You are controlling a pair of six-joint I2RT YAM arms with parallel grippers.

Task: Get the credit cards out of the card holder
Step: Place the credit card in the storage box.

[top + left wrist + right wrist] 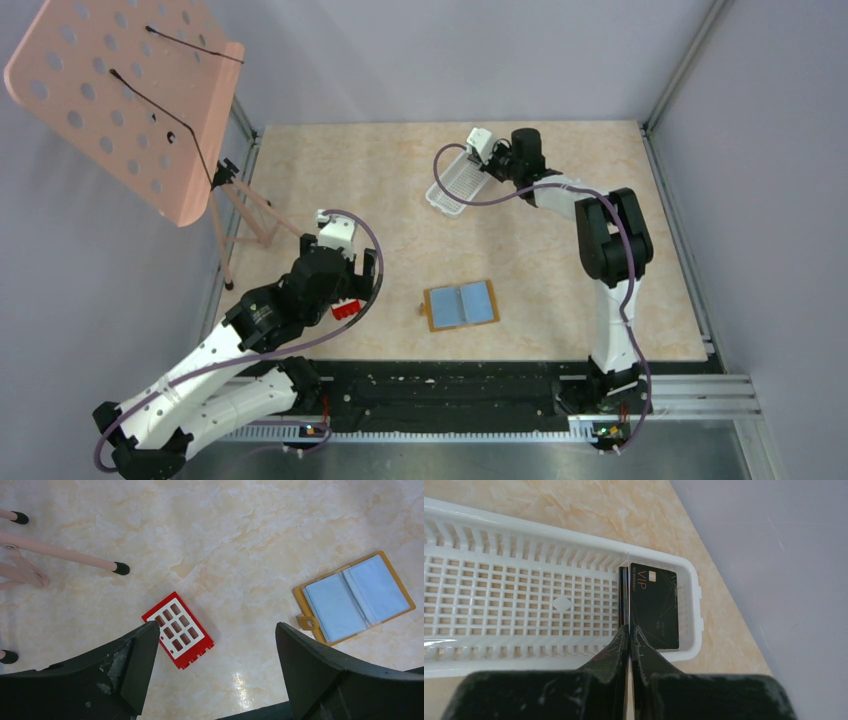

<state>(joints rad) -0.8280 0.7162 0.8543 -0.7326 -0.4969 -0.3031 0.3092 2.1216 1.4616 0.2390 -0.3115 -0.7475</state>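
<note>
- The left arm (250,320) is seen folded low at the table's near left. The left gripper (216,628) is tilted nearer level than down, its fingers (132,652) spread wide with nothing between them. A red block (177,636) lies just below.
- The right arm (605,235) is stretched to the far side, with the right gripper (628,630) set over one end of a white tray (689,580). Its fingers are pressed together. A thin edge is seen rising from the tips, but whether it is pinched cannot be told.
- A black card (655,607) marked VIP is laid flat in that end of the tray, just beside the tips.
- The holder (461,305) is laid open near the table's front middle, pale blue panels up, well apart from both grippers.
- The beige marbled table (560,230) is closed in by pale grey walls (450,50). A pink perforated stand (120,100) is placed at the far left.
</note>
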